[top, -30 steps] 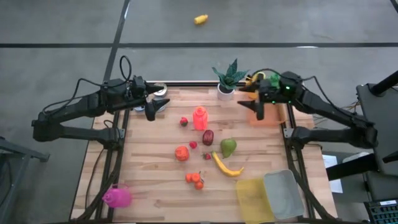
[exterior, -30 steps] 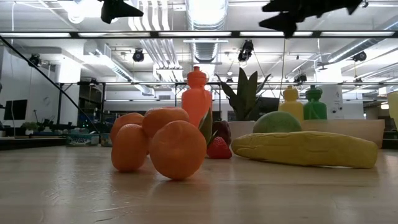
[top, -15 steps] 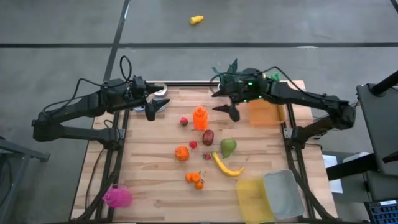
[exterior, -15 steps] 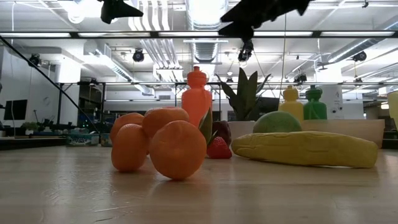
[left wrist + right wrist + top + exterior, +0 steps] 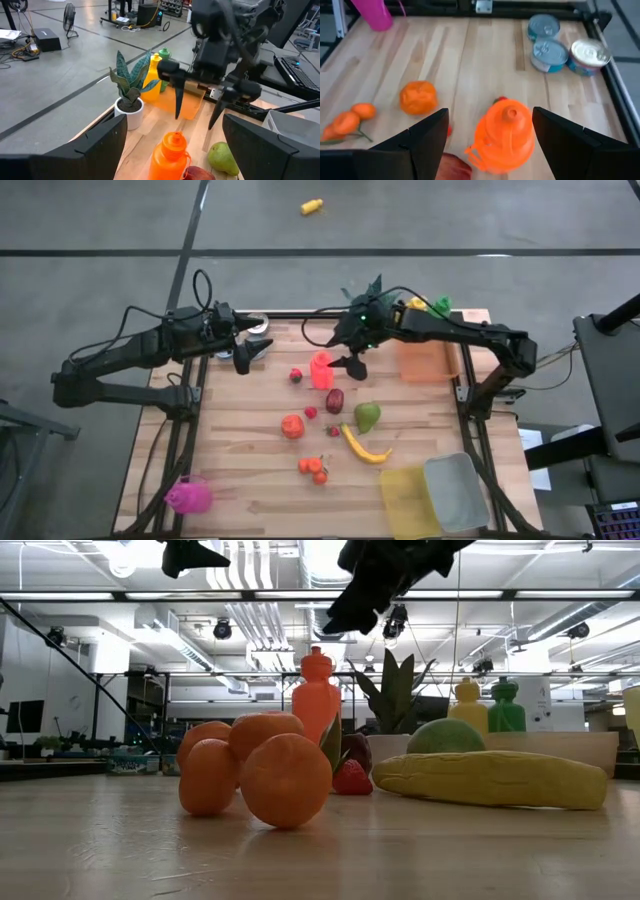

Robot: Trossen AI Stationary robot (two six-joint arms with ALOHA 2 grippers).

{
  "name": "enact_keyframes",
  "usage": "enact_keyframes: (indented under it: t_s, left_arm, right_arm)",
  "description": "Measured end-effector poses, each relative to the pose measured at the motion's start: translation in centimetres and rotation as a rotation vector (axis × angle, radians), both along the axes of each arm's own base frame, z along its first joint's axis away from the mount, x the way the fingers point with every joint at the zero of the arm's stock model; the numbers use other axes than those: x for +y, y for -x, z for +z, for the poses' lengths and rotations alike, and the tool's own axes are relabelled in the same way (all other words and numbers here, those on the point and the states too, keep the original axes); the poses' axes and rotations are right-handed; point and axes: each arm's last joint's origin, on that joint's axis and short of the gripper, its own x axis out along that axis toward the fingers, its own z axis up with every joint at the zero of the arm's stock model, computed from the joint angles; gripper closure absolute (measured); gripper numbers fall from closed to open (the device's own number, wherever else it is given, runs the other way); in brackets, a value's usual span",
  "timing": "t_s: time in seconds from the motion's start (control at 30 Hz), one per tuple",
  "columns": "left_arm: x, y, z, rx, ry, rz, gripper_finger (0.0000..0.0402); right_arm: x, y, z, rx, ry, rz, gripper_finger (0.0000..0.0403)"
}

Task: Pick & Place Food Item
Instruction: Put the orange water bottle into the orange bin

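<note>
swinging over from the orange tray, the right gripper point(image 5: 352, 364) now hangs with jaws spread above the orange bottle point(image 5: 321, 369) standing mid-worktop, while the left gripper point(image 5: 250, 352) waits open near the cans.

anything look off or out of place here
One thing: a small yellow object lies on the grey floor beyond the table, away from the rest of the items. On the table nothing looks spilled or tipped; the orange bottle stands upright.
</note>
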Motion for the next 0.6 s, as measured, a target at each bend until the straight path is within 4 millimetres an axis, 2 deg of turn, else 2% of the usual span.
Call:
enact_keyframes:
  t_s: [0.1,0.3,0.6]
  left_arm:
    - [-0.01,0.00,0.00,0.000,0.000,0.000,0.0069]
    - [-0.01,0.00,0.00,0.000,0.001,-0.001,0.0069]
    - [-0.01,0.00,0.00,0.000,0.000,0.000,0.0069]
  right_arm:
    - [-0.12,-0.21,-0.56,0.021,0.007,-0.015,0.0117]
    - [-0.15,0.05,0.10,0.003,0.038,-0.061,0.0117]
    - [-0.19,-0.20,-0.37,0.013,0.047,-0.049,0.0114]
